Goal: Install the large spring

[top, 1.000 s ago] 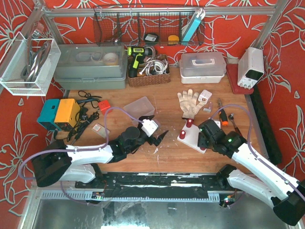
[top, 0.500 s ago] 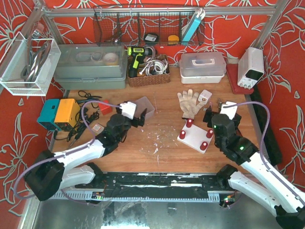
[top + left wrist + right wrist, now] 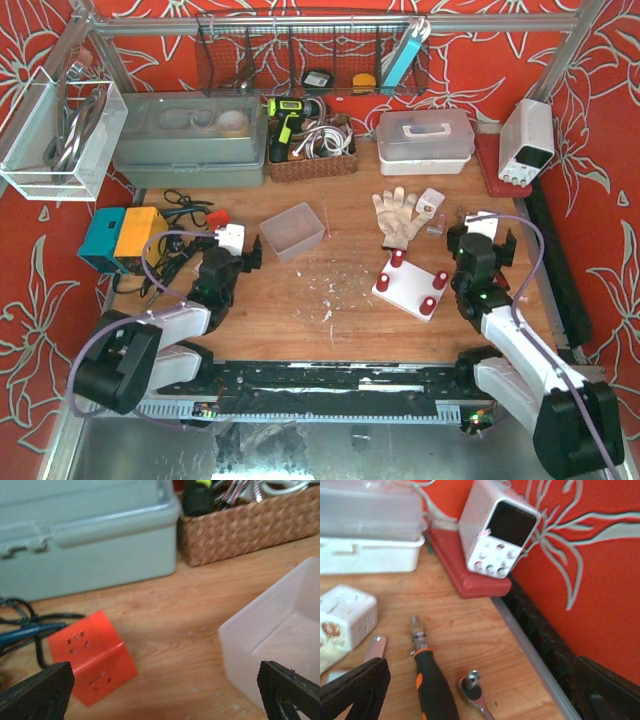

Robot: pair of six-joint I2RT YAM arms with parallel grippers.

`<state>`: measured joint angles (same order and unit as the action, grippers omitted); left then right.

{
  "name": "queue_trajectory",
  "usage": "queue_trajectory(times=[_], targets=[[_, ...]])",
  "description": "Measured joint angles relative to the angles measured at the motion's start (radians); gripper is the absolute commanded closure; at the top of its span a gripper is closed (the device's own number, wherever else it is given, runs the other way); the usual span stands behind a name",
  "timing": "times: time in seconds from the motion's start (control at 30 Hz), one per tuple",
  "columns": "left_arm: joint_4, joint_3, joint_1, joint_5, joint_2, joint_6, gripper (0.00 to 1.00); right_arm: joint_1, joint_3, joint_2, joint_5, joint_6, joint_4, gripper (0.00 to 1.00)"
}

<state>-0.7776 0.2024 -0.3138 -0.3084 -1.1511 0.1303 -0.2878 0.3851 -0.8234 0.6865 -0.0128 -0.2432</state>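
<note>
No large spring shows in any view. The white block with red pegs lies on the wooden table, right of centre. My left gripper is at the left, open and empty, with its black fingertips wide apart. It faces a red cube and the translucent bin. My right gripper is to the right of the block, open and empty, with its fingertips spread. It looks over a black and orange screwdriver and a ratchet.
A grey toolbox, a wicker basket and a white lidded box line the back. A glove and a white adapter lie behind the block. A white power supply stands on a red pad. Cables lie at the left.
Both arms have drawn back from the middle. The left gripper moved left past the bin. The right gripper moved off the peg block to the right. Both are empty.
</note>
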Motion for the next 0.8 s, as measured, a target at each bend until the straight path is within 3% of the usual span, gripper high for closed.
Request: queue_trajectory(times=[0.37,0.53,0.67,0.8], targets=[[-0.278,-0.098,0.119,0.183,-0.152,0.008,0.01,0.108,-0.085,-0.391,-0.244,0.05,-0.336,0.01],[-0.409,-0.116,0.175,0.241,-0.214,-0.012,0.01,0.133,-0.093,-0.496,-0.349,0.048,-0.469,0.01],[-0.421,-0.114,0.216,0.287,-0.255,-0.039,0.01,0.134,-0.124,-0.574,-0.379,0.048,-0.611,0.01],[-0.423,-0.106,0.237,0.318,-0.257,-0.055,0.01,0.134,-0.125,-0.595,-0.367,0.031,-0.627,0.01]])
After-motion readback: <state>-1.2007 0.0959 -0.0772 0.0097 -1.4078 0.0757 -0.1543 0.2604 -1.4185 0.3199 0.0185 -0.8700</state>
